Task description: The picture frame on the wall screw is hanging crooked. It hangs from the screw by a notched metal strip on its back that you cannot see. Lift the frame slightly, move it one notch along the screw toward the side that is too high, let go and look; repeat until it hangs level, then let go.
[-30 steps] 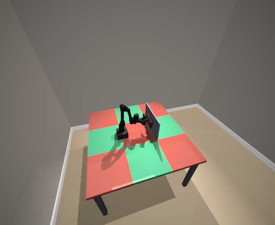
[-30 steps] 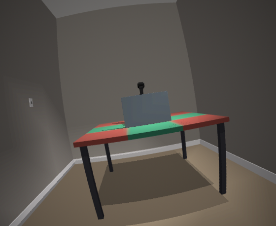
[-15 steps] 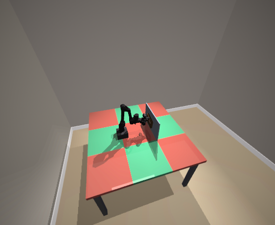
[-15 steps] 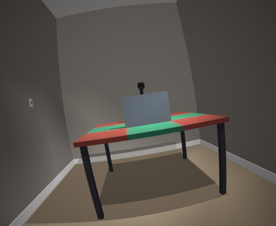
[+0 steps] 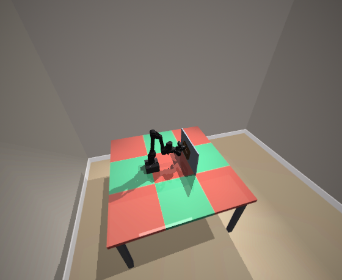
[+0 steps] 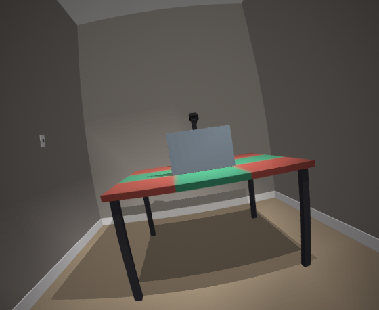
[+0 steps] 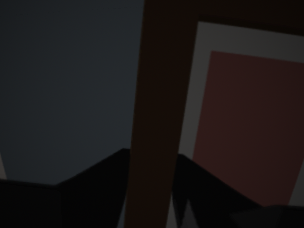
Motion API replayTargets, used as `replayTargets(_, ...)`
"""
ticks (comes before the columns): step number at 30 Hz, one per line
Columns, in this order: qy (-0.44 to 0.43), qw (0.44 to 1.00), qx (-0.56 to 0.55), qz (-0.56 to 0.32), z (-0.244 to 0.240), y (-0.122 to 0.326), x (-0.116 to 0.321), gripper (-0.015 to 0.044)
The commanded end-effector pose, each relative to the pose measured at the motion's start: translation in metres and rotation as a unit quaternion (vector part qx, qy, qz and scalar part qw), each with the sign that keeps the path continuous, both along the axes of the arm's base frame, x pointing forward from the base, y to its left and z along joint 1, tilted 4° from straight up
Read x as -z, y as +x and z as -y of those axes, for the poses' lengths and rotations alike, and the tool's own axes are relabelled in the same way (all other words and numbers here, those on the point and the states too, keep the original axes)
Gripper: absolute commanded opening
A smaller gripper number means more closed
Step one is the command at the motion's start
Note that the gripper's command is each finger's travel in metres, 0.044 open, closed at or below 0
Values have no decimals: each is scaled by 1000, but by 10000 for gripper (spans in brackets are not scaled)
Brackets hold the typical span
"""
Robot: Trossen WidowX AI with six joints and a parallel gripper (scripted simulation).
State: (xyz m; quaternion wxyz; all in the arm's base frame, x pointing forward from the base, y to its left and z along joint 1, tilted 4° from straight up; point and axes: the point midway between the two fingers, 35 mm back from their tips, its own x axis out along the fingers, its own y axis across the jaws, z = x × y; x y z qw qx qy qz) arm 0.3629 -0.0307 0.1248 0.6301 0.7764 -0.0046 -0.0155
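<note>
Arm (image 5: pixel 156 134) (image 6: pixel 193 117) is standing on the table (image 5: pixel 137 214) (image 6: pixel 213 179), reaching from its base (image 5: pixel 152 167) toward the upright panel (image 5: pixel 195 157) (image 6: pixel 201 149) (image 7: pixel 75 75). Next, close in front of the panel, the end effector (image 5: pixel 184 148) (image 7: pixel 151 160) is holding the picture frame by its left side bar as the wrist view is showing it, one finger on each side of the bar.

Rightmost of the task's things, the picture frame (image 5: pixel 187 153) (image 7: pixel 162 75) is lying against or just before the panel's near face; any gap is staying too dark to judge. In the wrist view its top bar is sloping down to the right, above the white mat (image 7: pixel 192 110) and red print (image 7: pixel 250 125), but the camera may be rolling with the wrist, so true tilt is remaining uncertain.

The step in hand is probably being one notch's shift. Doing it well is meaning raising the frame only slightly, keeping it parallel to the panel, sliding it toward the high side without twisting, then lowering gently before opening. Pulling away from the panel is risking unhooking the hidden strip; lifting too little is risking its teeth catching.
</note>
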Motion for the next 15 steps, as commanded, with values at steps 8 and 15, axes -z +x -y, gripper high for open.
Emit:
replayTargets(8,-42,999,-1,-1,0,0,0,0)
replayTargets(15,-58,998,-1,-2,0,0,0,0)
